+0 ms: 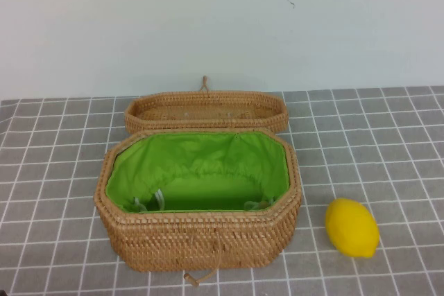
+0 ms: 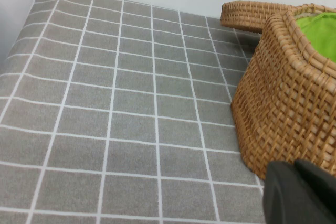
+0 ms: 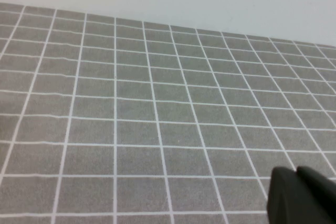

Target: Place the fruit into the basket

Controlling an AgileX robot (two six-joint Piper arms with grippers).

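A bright yellow lemon [image 1: 352, 227] lies on the grey grid cloth, to the right of the basket. The tan wicker basket [image 1: 201, 233] with green lining stands open in the middle, its inside holding nothing but the lining. Neither arm shows in the high view. My left gripper [image 2: 294, 167] is shut and empty, low beside the basket's left wall [image 2: 289, 103]. My right gripper [image 3: 295, 171] is shut and empty over bare cloth; the lemon is out of its view.
The shallow unlined woven lid [image 1: 206, 111] lies right behind the basket, touching it; it also shows in the left wrist view [image 2: 252, 13]. A cord loop [image 1: 198, 279] hangs at the basket's front. A pale wall stands behind the table.
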